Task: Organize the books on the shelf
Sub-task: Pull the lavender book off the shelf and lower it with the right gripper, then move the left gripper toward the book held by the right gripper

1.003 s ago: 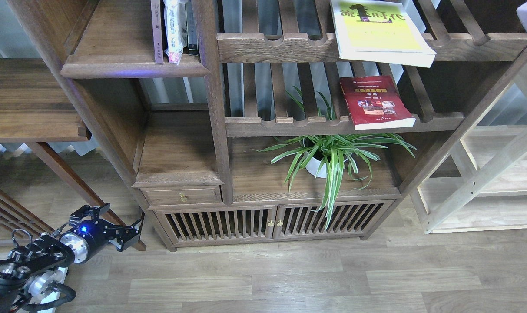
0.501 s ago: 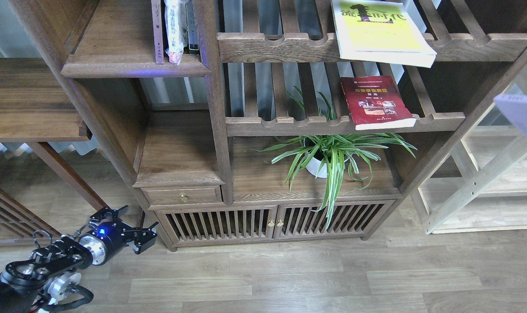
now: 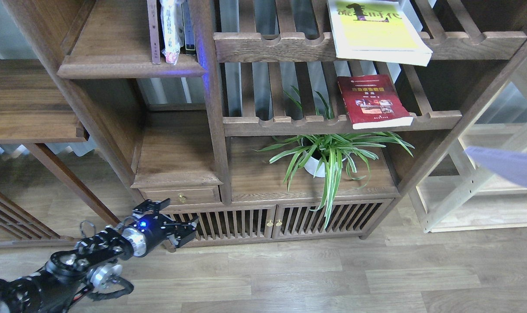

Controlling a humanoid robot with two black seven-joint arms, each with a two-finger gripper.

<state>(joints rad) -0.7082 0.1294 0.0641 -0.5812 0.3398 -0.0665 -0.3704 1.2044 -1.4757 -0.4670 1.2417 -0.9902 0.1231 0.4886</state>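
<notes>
Our three books sit well apart. The yellow-green book (image 3: 378, 30) lies flat on the upper slatted rack (image 3: 280, 45), its near corner hanging past the scalloped front rail, so it looks dropped there, not shelved. The red book (image 3: 373, 101) lies flat on the lower slatted rack (image 3: 289, 125), its white page edge flush with the front rail. The pale lavender book (image 3: 506, 166) shows only as a tilted slab at the right edge of the head view, in front of the light-wood unit (image 3: 476, 208) and resting on nothing we can see; we judge that our right arm is carrying it, though that gripper is out of view, so we cannot confirm the hold. The shelf (image 3: 115, 65) we take as the goal is the solid dark board at upper left, where a few upright volumes (image 3: 170, 30) stand packed against the right post, leaving its left part bare, which is presumably where the strays belong, spines out. Our left gripper (image 3: 174, 219) hangs low by the floor, just in front of the small drawer (image 3: 180, 195) and the slatted cabinet doors (image 3: 272, 224), its fingers (image 3: 152, 204) spread apart and holding nothing. A spider plant (image 3: 328, 152) in a white pot stands under the red book.
</notes>
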